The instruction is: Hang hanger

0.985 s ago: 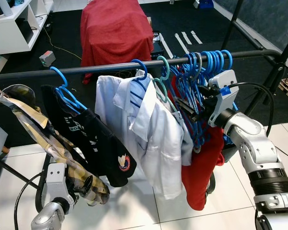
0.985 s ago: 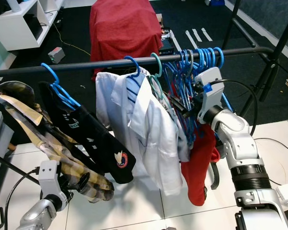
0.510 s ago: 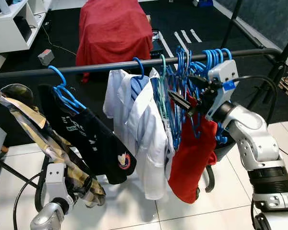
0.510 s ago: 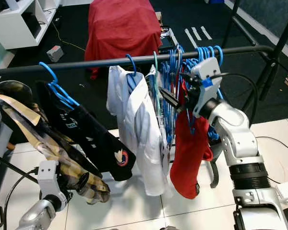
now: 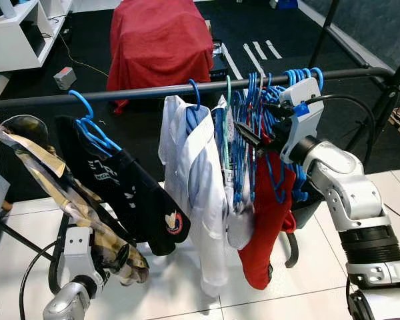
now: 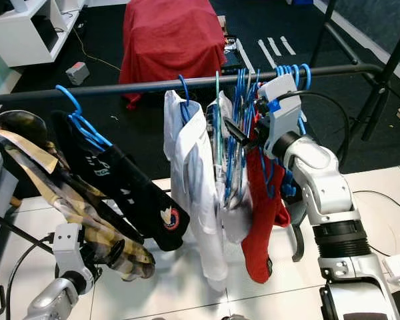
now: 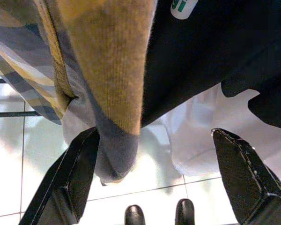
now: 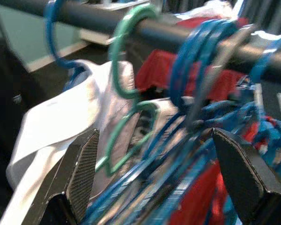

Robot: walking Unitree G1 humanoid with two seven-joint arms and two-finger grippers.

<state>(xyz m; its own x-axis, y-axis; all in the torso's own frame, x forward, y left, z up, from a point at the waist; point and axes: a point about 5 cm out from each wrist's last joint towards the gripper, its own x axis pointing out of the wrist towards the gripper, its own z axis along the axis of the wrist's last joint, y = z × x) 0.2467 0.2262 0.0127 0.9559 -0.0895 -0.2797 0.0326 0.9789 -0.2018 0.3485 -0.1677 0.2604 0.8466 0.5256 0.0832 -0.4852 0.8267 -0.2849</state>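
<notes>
far left of the rail (image 5: 140, 93), a plaid garment (image 5: 67, 193) droops off the end, and down below it sits the left pincer (image 7: 154, 187), fingers spread wide with nothing between them; in its wrist view the plaid hem hangs just in front of one finger (image 7: 68, 180) and the tiled floor (image 7: 9, 154) shows beyond. next along, a black shirt (image 5: 130, 193) with a small round badge hangs from a blue hanger hooked over the rail. moving toward the middle, a white shirt (image 5: 200, 200) hangs from another blue hanger, and just beside it a teal hanger (image 8: 126, 89) is hooked on the rail, seen blurred in the right wrist view. then comes the thick bunch of blue hangers (image 5: 253, 133) crowded together on the rail, with a red garment (image 5: 267, 220) dangling under them. the right pincer (image 5: 253, 137) is up at rail height, poked into that bunch from the right-hand side; its wrist view shows the fingers (image 8: 79, 173) well apart, blue hanger wires running between them, though whether they press on any single hanger i cannot tell. toward the right end of the rail a few more blue hooks sit behind the silver arm. behind the rail, on the dark floor, stands something draped in a red cloth (image 5: 160, 40).
</notes>
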